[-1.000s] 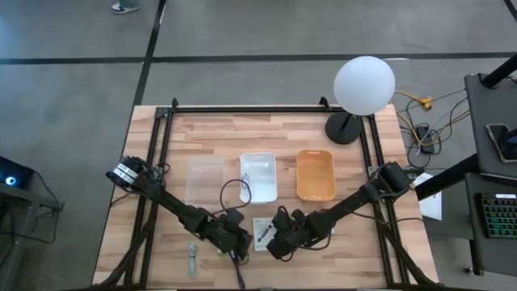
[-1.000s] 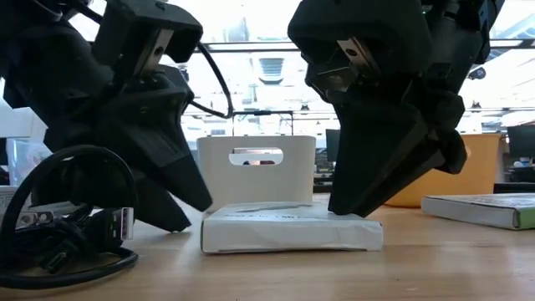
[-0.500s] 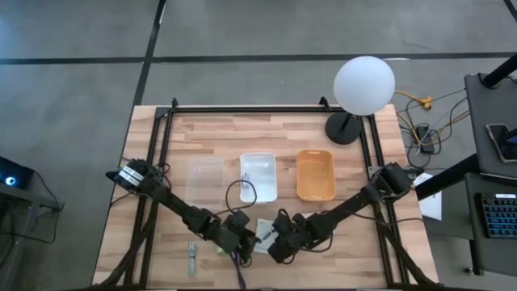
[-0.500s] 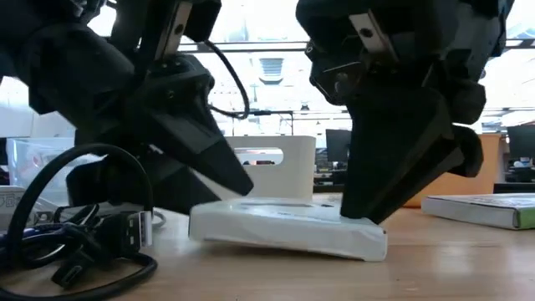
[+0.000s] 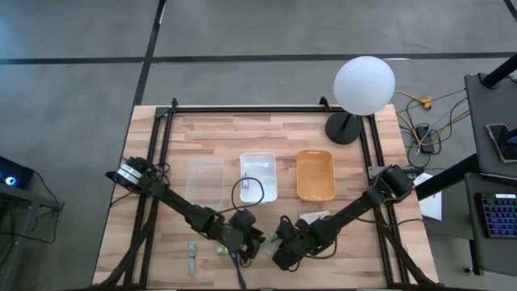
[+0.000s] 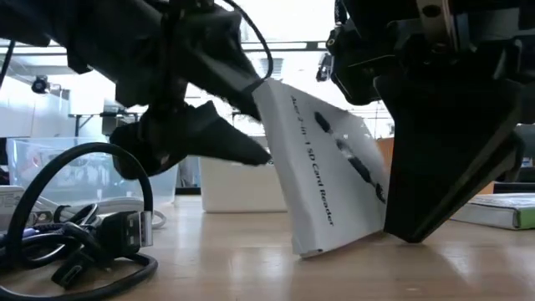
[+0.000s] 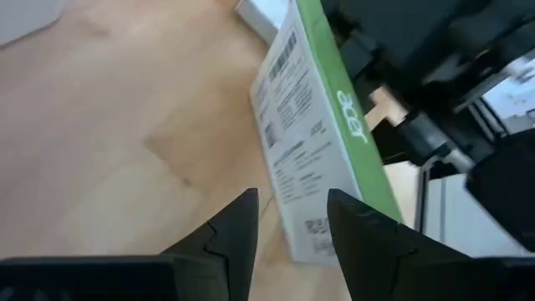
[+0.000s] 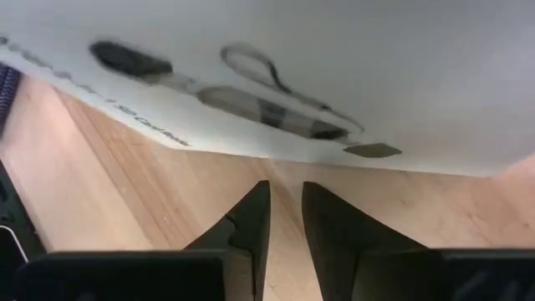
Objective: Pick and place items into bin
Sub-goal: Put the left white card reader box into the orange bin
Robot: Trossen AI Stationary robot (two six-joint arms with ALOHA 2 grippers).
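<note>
At the table's near edge both grippers crowd one white box [image 6: 330, 167], which stands tilted on a lower edge on the wood, its printed face toward the low camera. From above the box [image 5: 266, 242] is almost wholly hidden between the two arms; only a sliver of white and green shows. The left gripper [image 5: 246, 238] is at the box's upper corner; in its wrist view the two fingers [image 7: 238, 230] stand a little apart with the box's green-edged, barcoded side [image 7: 322, 150] just beyond their tips, and whether they touch it I cannot tell. The right gripper [image 5: 284, 252] presses close on the other side; in its wrist view the fingers [image 8: 251, 221] are nearly together with only a thin gap, nothing between them, and the box's printed face [image 8: 267, 84] fills the picture above them. In the low view the right gripper [image 6: 451, 142] is a dark mass that hides the box's far edge. A black cable [image 6: 71, 238] lies coiled beside the left arm, cut off at the picture's edge. A grey bundled cable lies well apart, toward the left. Three trays sit mid-table: clear [image 5: 204, 179], white [image 5: 258, 176] and orange [image 5: 315, 175]; a second box [image 6: 493, 209] shows partly behind the right arm.
</note>
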